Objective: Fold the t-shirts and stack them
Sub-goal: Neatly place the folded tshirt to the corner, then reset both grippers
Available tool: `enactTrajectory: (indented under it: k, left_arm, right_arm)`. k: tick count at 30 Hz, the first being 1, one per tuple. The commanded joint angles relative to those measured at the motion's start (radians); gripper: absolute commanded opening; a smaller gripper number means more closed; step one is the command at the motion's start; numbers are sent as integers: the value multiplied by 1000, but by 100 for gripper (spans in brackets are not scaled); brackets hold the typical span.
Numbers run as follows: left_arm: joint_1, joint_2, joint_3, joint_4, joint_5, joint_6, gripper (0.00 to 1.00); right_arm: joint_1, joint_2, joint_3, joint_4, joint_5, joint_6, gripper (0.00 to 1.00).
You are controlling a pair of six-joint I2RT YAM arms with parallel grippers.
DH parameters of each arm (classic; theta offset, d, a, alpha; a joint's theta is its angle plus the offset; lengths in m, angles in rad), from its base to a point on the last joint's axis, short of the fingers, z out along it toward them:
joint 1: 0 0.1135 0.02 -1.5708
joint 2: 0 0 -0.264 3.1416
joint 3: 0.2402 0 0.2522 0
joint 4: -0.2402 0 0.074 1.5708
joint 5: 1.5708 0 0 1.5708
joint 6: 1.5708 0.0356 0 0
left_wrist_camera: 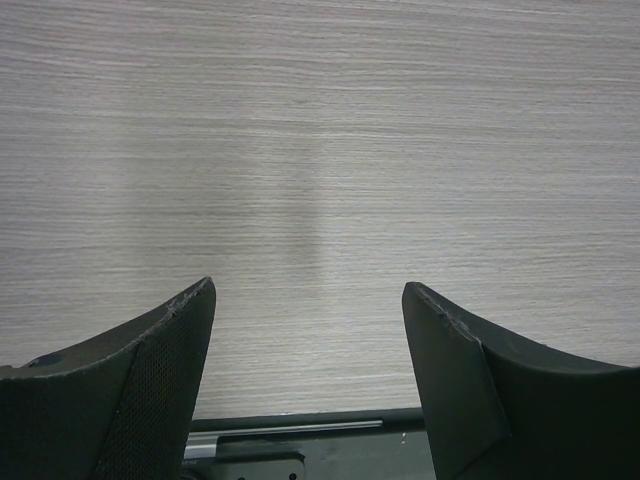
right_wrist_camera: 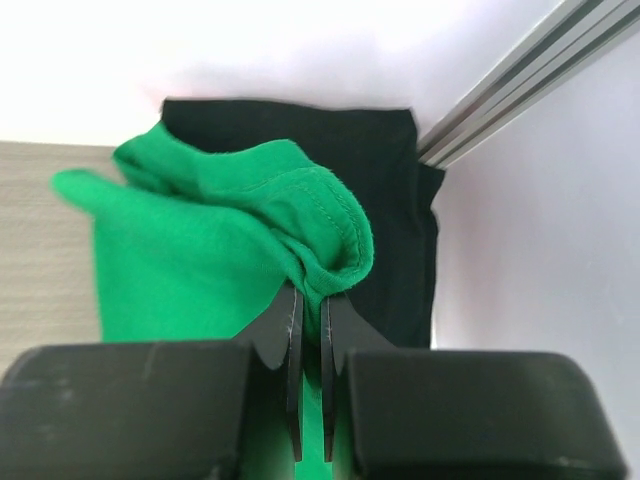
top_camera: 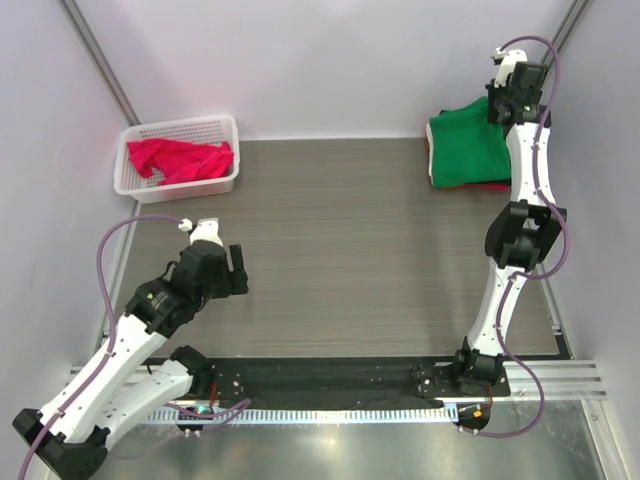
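Right pincer (right_wrist_camera: pixel 310 300) pinches green t-shirt (right_wrist_camera: pixel 190 250), seemingly above black t-shirt (right_wrist_camera: pixel 390 170); left pincer (left_wrist_camera: pixel 309 284) wide.

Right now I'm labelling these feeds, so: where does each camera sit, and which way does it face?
Top: above and behind the bases, looking down at the table, basket and green shirt; both arms show.
Left wrist: on the left arm, facing the table; its open fingers show.
Right wrist: on the right arm, facing the corner; its fingers pinch the green shirt over a black shirt.
Shared: top and right wrist both show the green shirt.
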Motion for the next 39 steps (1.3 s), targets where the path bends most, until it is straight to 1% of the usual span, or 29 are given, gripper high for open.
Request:
enactTrajectory:
  k: [1, 7, 12, 13, 19, 20, 21, 22, 23, 24, 26, 29, 31, 33, 34, 35, 36, 37, 38, 39]
  left_arm:
    - [5, 4, 23, 27, -18, 3, 77]
    - [5, 8, 22, 27, -26, 1, 77]
    - [5, 21, 23, 24, -26, 0, 77]
    - [5, 22, 23, 24, -26, -2, 77]
    - [5, 24, 23, 21, -35, -5, 77]
    - [5, 25, 25, 19, -35, -5, 77]
    - [5, 24, 23, 21, -37, -5, 77]
    - [5, 22, 25, 19, -37, -5, 76]
    - [5, 19, 25, 19, -37, -5, 77]
    - [5, 16, 25, 21, -37, -6, 77]
    - [5, 13, 25, 19, -35, -5, 77]
    - [5, 4, 26, 19, -27, -2, 77]
    - [5, -5, 22, 27, -20, 4, 81]
    - [5, -9, 22, 33, 0, 9, 82]
    - [5, -10, 22, 36, 8, 12, 82]
    - [5, -12, 19, 42, 25, 15, 83]
    - [5, -10, 16, 53, 31, 20, 83]
    - [5, -10, 17, 54, 39, 21, 83]
    - [4, -10, 20, 51, 45, 21, 84]
    - [5, -13, 20, 53, 49, 21, 84]
  right_arm:
    - [-23, 3, 60, 191, 28, -10, 1]
    - [-46, 82, 76, 268, 28, -15, 1]
    - [-49, 133, 43, 341, 28, -15, 1]
    - [-50, 161, 46, 361, 67, -15, 1]
    - [-50, 251, 47, 442, 124, 16, 1]
    - [-50, 259, 48, 449, 144, 24, 8]
    - [-50, 262, 48, 456, 178, 36, 18]
    - [-50, 262, 50, 475, 190, 42, 33]
    - [-49, 253, 50, 484, 203, 51, 64]
    - [-49, 247, 50, 495, 232, 66, 76]
    - [-47, 210, 50, 528, 272, 85, 92]
    - [-44, 153, 45, 550, 341, 138, 97]
    - [-44, 69, 25, 552, 362, 227, 98]
    - [-46, -9, -47, 552, 355, 296, 100]
    - [-44, -96, -82, 547, 309, 380, 100]
    - [-44, -141, -163, 542, 263, 421, 100]
    - [-44, -185, -208, 533, 222, 462, 100]
    - [-44, -288, -304, 530, 171, 512, 100]
    - [-41, -331, -352, 521, 83, 612, 100]
    - [-35, -382, -393, 472, 60, 670, 100]
